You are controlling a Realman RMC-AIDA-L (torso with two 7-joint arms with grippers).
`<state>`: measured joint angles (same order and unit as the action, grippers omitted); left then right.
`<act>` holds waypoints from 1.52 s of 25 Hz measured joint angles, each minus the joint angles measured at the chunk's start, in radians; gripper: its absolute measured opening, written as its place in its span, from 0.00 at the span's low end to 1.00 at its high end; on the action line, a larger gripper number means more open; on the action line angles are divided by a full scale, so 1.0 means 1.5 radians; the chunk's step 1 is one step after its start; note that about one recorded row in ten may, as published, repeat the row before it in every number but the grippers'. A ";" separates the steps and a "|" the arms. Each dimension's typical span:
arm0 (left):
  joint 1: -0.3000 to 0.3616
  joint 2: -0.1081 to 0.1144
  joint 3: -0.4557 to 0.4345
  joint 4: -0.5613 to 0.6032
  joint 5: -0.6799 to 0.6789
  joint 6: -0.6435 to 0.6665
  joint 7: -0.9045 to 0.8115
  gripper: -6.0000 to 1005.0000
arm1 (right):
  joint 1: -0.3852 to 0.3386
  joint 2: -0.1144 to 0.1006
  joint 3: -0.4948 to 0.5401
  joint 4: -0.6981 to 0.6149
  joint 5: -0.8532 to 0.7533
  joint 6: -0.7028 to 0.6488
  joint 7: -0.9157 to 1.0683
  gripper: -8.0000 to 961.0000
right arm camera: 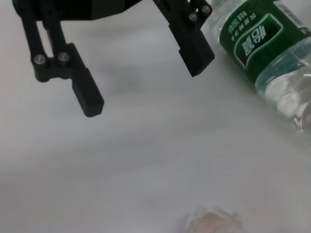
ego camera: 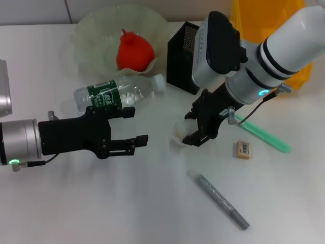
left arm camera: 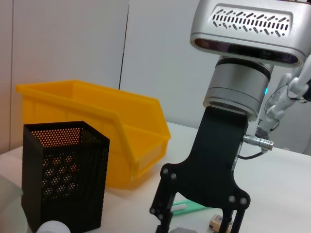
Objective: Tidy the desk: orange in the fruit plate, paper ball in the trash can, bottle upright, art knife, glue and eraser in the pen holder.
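Note:
The orange (ego camera: 134, 51) lies in the pale-green fruit plate (ego camera: 96, 35) at the back. The bottle (ego camera: 117, 94) lies on its side in front of the plate. My left gripper (ego camera: 136, 127) is open and empty just in front of the bottle; it also shows in the right wrist view (right arm camera: 143, 77). My right gripper (ego camera: 193, 129) is open, low over the table, its fingers either side of the white paper ball (ego camera: 179, 133). The eraser (ego camera: 243, 149) lies right of it. The black pen holder (ego camera: 182, 51) and the yellow trash can (ego camera: 264, 20) stand behind.
A green stick (ego camera: 264, 134) lies behind the eraser and a grey pen-shaped tool (ego camera: 221, 200) lies near the front. The left wrist view shows the pen holder (left arm camera: 65, 174), trash can (left arm camera: 121, 131) and right gripper (left arm camera: 199, 218).

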<state>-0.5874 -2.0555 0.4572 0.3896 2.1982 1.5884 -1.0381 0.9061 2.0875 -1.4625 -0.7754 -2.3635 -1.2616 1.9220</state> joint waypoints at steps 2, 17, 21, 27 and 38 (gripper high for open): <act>-0.001 0.000 0.000 0.000 0.000 -0.002 0.000 0.80 | 0.001 0.000 0.000 0.000 0.000 0.000 0.000 0.75; -0.004 -0.002 0.002 0.000 0.000 -0.010 0.001 0.80 | -0.027 -0.019 0.242 -0.372 -0.029 -0.288 0.178 0.50; -0.005 -0.002 0.002 0.000 0.000 -0.011 0.001 0.80 | -0.033 -0.027 0.289 -0.433 -0.051 -0.290 0.219 0.51; -0.010 -0.003 0.002 -0.004 0.000 -0.019 0.001 0.80 | -0.042 -0.038 0.407 -0.442 -0.141 -0.192 0.279 0.53; -0.019 -0.004 0.010 -0.007 0.000 -0.036 -0.001 0.80 | -0.052 -0.061 0.433 -0.265 -0.164 0.000 0.287 0.56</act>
<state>-0.6159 -2.0617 0.4725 0.3794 2.1979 1.5346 -1.0393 0.8281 1.9957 -0.8134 -1.1724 -2.6095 -1.2620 2.3521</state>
